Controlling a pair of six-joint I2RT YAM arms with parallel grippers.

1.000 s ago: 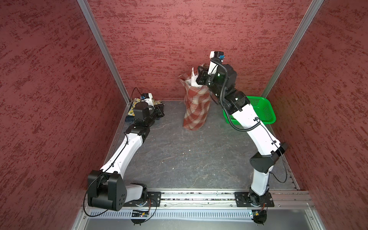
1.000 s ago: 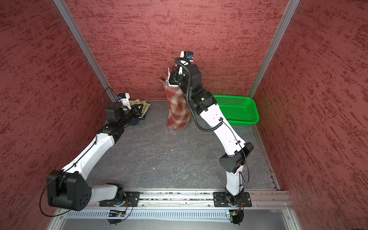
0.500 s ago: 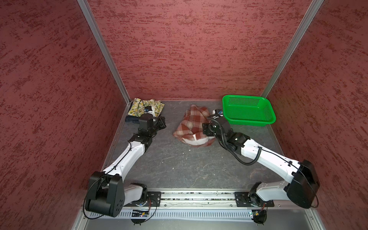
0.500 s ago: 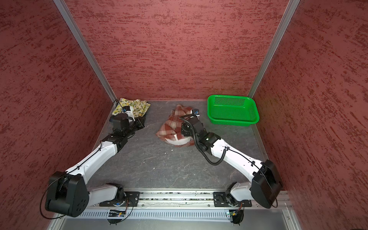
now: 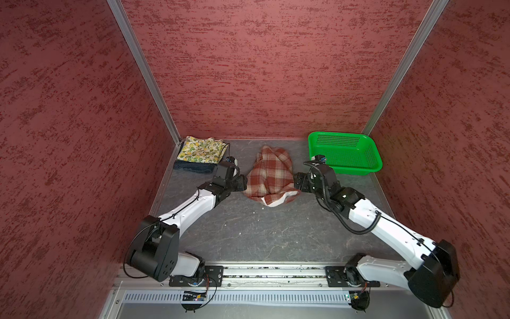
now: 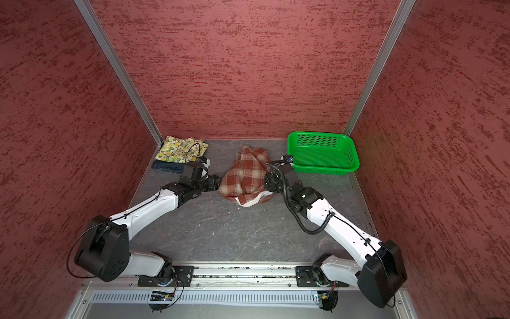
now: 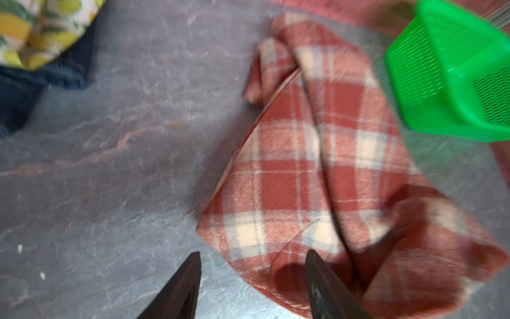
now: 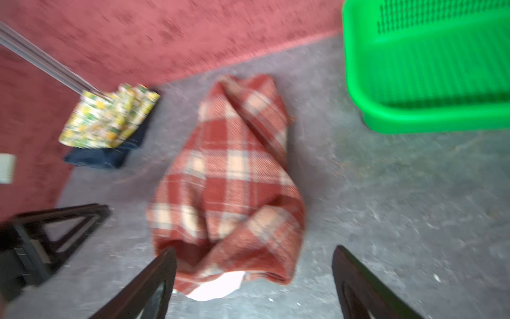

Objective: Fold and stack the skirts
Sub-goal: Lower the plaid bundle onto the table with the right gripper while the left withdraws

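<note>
The rust-red and cream plaid skirt [image 5: 269, 176] [image 6: 245, 176] lies crumpled in the middle of the table, with white lining showing at its near end. At the back left corner the lemon-print skirt [image 5: 202, 149] lies folded on the navy denim skirt [image 5: 193, 167]. My left gripper [image 5: 244, 182] [image 7: 254, 252] is open at the plaid skirt's left edge, one finger over the cloth and one over bare table. My right gripper [image 5: 296, 183] [image 8: 254, 248] stands wide open at the right edge. In the right wrist view the skirt's near end [image 8: 229, 193] lies between its fingers, held by neither.
A green perforated basket [image 5: 345, 152] [image 6: 321, 152] stands at the back right, close behind my right wrist. Red walls close in the table on three sides. A metal rail [image 5: 273, 272] runs along the front.
My right gripper brought the plaid skirt down from high at the back to the table and let it go. My left gripper opened and moved from the stack to the skirt's left edge.
</note>
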